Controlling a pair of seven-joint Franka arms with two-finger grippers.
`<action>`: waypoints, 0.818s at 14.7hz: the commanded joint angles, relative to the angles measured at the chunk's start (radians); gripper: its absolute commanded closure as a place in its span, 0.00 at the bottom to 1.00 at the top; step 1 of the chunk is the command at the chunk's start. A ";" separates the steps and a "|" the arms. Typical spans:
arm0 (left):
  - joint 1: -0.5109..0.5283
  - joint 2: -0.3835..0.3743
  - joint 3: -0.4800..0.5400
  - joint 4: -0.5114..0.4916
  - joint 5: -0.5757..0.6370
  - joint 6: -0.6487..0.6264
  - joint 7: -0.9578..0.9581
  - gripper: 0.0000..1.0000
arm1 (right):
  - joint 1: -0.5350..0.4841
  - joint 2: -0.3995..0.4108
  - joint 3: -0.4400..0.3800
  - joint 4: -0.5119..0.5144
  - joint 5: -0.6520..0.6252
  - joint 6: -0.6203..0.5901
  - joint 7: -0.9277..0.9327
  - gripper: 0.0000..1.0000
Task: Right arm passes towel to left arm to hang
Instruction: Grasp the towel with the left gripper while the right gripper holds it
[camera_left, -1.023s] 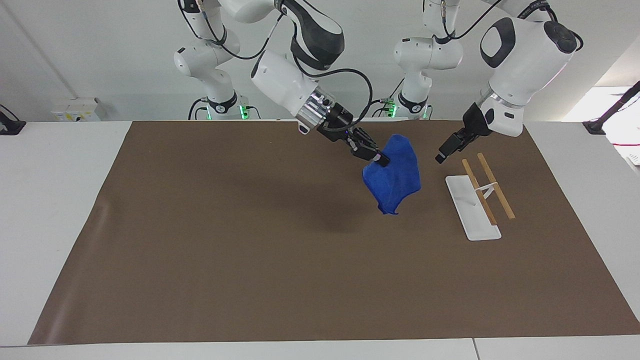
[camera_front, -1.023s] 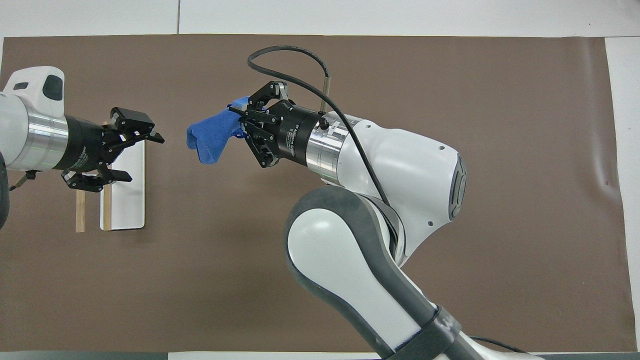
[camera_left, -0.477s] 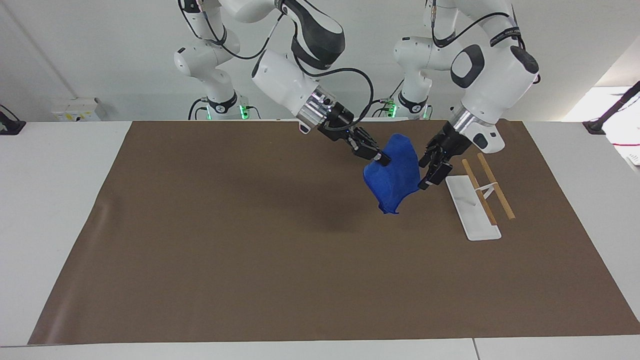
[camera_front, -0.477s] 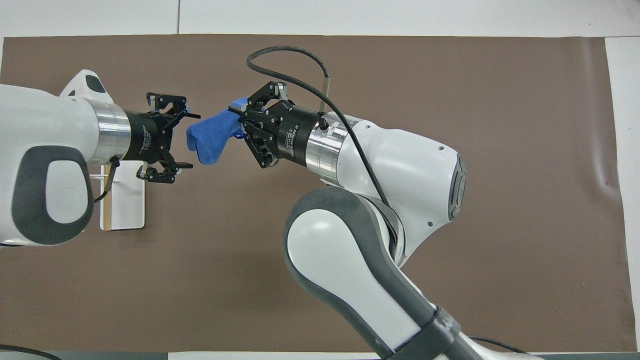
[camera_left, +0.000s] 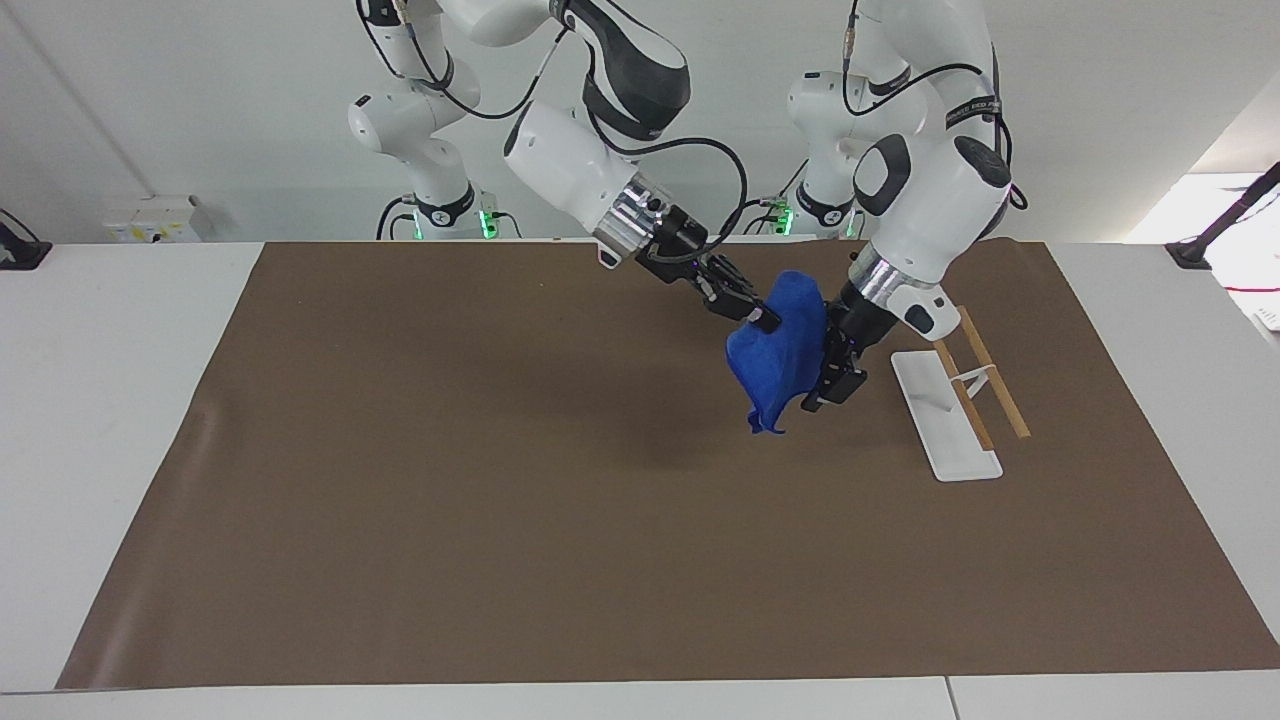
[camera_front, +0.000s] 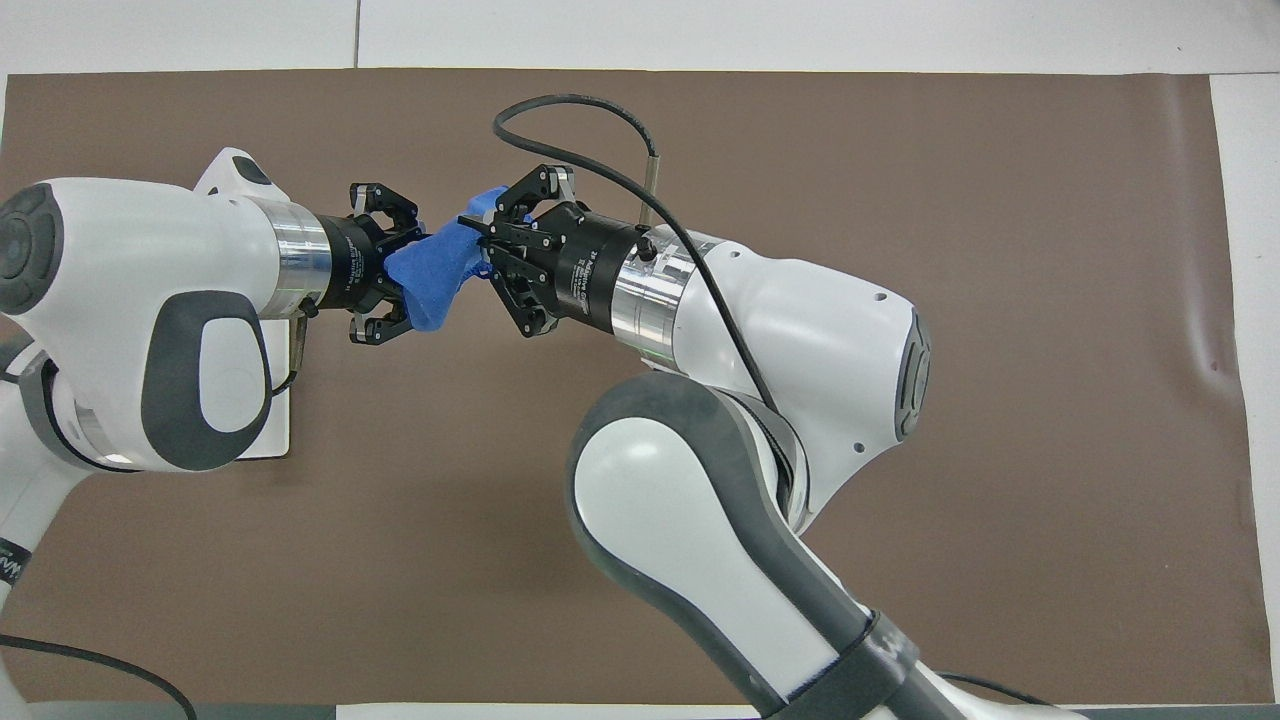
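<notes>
The right end effector grips the bright blue soft towel aloft; the left end effector, at its three o'clock, touches it, grip unclear.

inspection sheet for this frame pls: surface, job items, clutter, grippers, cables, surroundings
Surface: brown mat on a white table.
Job's things: blue towel held in the air over the mat; white rack with two wooden bars at the left arm's end.
Clutter: nothing seen.
Grippers: right gripper shut on the towel's upper part; left gripper at the towel's edge nearest the rack, its fingers around the cloth, grip unclear.
Cables: black cable loops to the right wrist, clear of the towel.
Surroundings: white wall, a white box by it.
</notes>
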 joint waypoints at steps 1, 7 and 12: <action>0.019 -0.010 0.004 0.003 -0.015 0.009 -0.007 1.00 | -0.004 -0.001 0.003 -0.002 0.006 0.013 -0.023 1.00; 0.048 -0.021 0.016 0.034 -0.017 0.012 0.004 1.00 | -0.015 0.000 0.003 -0.002 0.005 0.010 -0.025 1.00; 0.069 -0.039 0.021 0.034 0.036 0.019 0.059 1.00 | -0.022 -0.012 -0.006 -0.063 -0.050 0.022 -0.245 0.00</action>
